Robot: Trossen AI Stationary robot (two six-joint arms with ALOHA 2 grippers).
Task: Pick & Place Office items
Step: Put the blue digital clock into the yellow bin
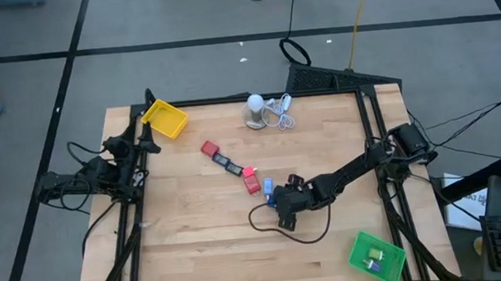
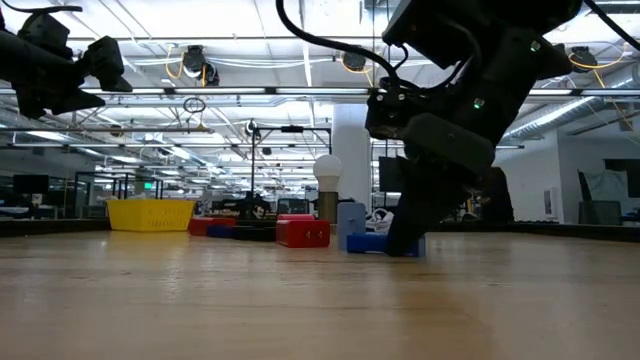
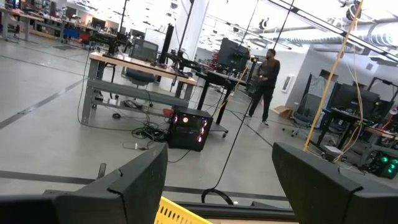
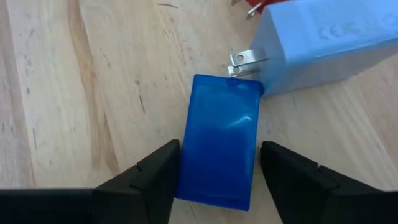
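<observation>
My right gripper (image 4: pixel 219 162) (image 1: pixel 282 212) is down at the table's middle and open. Its fingers stand on either side of a dark blue block (image 4: pixel 219 143) (image 2: pixel 372 243) that lies flat on the wood. A light blue plug adapter (image 4: pixel 323 43) (image 1: pixel 267 187) touches the block's far end with its prongs. A red block (image 1: pixel 252 184), a pink bit (image 1: pixel 248 172), a dark flat rectangle (image 1: pixel 227 163) and another red block (image 1: pixel 208 148) lie in a row toward the far left. My left gripper (image 3: pixel 221 168) (image 1: pixel 146 136) waits open and raised at the far left corner. My right gripper comes at the dark blue block from above, pointing down, one finger (image 4: pixel 163 171) along each long side near its near end (image 4: pixel 214 186). The block lies flat on the table. I cannot tell whether the fingers touch it.
A yellow tray (image 1: pixel 166 119) sits at the far left corner. A green tray (image 1: pixel 361 244) at the near right corner holds a few small pieces. A white round object with coiled cable (image 1: pixel 255 111) stands at the far edge. A black cable loops beside my right gripper (image 1: pixel 267 223).
</observation>
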